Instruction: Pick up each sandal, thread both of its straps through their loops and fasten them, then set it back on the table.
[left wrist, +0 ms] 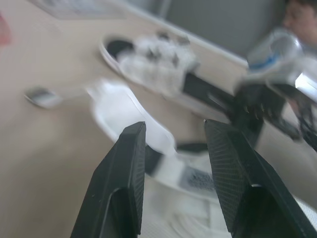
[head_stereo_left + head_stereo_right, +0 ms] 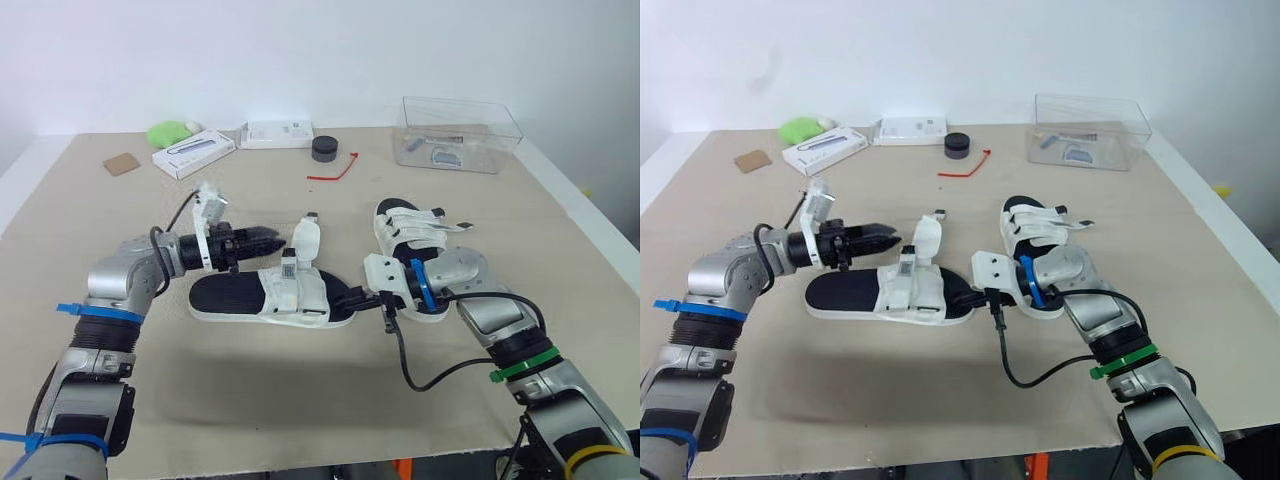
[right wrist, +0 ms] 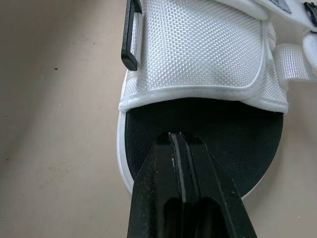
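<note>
While right pincer [image 2: 347, 296], fingers closed together, apparently pins the near sandal [image 2: 262, 298] flat on the surface [image 2: 300, 400] at frame centre, left pincer [image 2: 275, 240] gapes toward its upright strap [image 2: 306, 240], likely to grab.

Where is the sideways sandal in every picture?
Left eye: sideways sandal, centre, between left gripper and right gripper.
Right eye: slightly left of centre.
Left wrist: its raised strap, beyond left gripper.
Right wrist: its white upper, beyond right gripper.
Landmark: right gripper at its toe end.

Two sandals [image 2: 260, 300] [image 2: 400, 225], two boxes [image 2: 193, 153] [image 2: 277, 133], one clear bin [image 2: 470, 125].
</note>
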`<control>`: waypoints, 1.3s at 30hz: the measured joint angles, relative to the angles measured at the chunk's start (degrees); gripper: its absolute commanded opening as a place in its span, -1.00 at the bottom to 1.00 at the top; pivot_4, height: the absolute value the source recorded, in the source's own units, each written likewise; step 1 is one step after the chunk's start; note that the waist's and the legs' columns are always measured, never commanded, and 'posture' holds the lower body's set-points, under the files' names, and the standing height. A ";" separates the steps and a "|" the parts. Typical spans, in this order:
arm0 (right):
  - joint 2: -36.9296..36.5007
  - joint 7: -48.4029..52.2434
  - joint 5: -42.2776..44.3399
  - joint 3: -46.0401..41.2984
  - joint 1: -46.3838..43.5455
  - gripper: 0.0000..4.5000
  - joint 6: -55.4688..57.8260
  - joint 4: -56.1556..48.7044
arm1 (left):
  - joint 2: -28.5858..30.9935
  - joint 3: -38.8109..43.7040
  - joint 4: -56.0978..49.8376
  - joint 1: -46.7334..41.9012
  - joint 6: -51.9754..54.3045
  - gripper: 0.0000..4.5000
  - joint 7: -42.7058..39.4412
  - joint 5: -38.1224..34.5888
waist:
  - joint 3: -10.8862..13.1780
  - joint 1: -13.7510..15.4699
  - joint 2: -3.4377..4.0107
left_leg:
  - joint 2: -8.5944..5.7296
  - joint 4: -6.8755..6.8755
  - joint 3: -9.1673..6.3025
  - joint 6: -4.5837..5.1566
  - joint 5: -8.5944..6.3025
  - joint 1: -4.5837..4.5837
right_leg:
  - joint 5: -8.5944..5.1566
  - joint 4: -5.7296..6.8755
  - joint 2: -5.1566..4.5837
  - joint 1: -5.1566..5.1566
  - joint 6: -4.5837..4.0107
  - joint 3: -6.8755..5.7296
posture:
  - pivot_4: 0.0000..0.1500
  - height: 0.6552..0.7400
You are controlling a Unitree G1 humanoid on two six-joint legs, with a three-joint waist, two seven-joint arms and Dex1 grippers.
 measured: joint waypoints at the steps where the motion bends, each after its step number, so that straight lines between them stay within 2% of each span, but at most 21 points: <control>1: 0.00 -0.02 0.00 0.00 0.00 -1.00 0.02 -0.03 | 0.00 -1.17 0.35 0.20 0.54 -0.16 -0.86 0.86 | 0.00 0.00 0.00 | 0.00 0.00 -0.02 0.00 0.00 0.00 | 0.00 0.00 0.00 0.00 -0.01 -0.01 | 1.00 1.00; 7: -0.50 -0.26 0.00 -0.07 0.39 -1.00 0.56 -0.67 | -0.65 -2.31 5.59 -2.28 1.12 -0.16 -1.83 3.31 | 0.00 0.04 0.00 | 0.00 0.03 -0.04 0.00 0.01 0.00 | 0.03 0.01 0.01 0.02 -0.02 -0.03 | 1.00 1.00; 19: -0.70 -0.44 0.00 -0.30 0.90 -1.00 1.25 -1.69 | -0.60 -0.55 8.47 -3.05 4.37 -0.16 -2.19 3.61 | 0.00 0.04 0.00 | 0.00 0.03 -0.04 0.00 -0.01 -0.03 | 0.00 0.00 0.00 0.00 0.00 -0.02 | 1.00 1.00; 29: -0.43 -0.30 0.00 -0.14 0.52 -1.00 0.91 -1.01 | -3.92 1.42 7.66 -4.60 12.37 -0.16 -1.94 0.78 | 0.00 0.02 0.00 | 0.00 0.06 -0.05 0.00 -0.01 -0.04 | 0.02 0.01 0.01 0.00 0.01 -0.02 | 1.00 1.00; 34: -0.54 -0.31 0.00 -0.18 0.57 -1.00 1.07 -1.06 | -5.40 1.05 10.00 -5.53 10.28 -0.16 -1.78 2.45 | 0.00 0.03 -0.01 | -0.01 0.07 -0.06 -0.01 0.00 -0.04 | 0.03 0.01 0.00 0.01 0.00 -0.03 | 1.00 1.00; 35: -0.54 -0.36 0.00 -0.18 0.59 -1.00 1.17 -1.11 | -5.66 0.85 11.31 -5.94 8.85 -0.39 -1.68 3.36 | -0.01 0.04 -0.01 | -0.01 0.08 -0.06 0.00 0.00 -0.03 | 0.04 0.01 0.00 0.01 0.00 -0.02 | 1.00 1.00; 36: -0.54 -0.38 0.00 -0.18 0.62 -1.00 1.23 -1.17 | -5.78 0.81 12.71 -6.32 7.34 -0.49 -1.48 4.32 | -0.01 0.04 -0.01 | -0.01 0.08 -0.05 -0.01 0.00 -0.03 | 0.04 0.01 0.00 0.01 -0.01 -0.02 | 1.00 1.00; 38: -0.59 -0.32 0.00 -0.18 0.64 -1.00 1.33 -1.27 | -5.82 0.82 14.12 -6.70 5.76 -0.94 -1.34 5.32 | -0.01 0.04 -0.01 | -0.01 0.08 -0.06 -0.01 0.00 -0.03 | 0.04 0.01 0.01 0.01 0.00 -0.03 | 1.00 1.00; 39: -0.64 -0.29 0.00 -0.18 0.64 -1.00 1.37 -1.31 | -5.96 0.91 14.78 -6.95 5.44 -0.97 -1.53 5.44 | -0.01 0.04 -0.01 | 0.00 0.08 -0.06 -0.01 0.00 -0.03 | 0.04 0.00 0.01 0.01 0.00 -0.03 | 1.00 1.00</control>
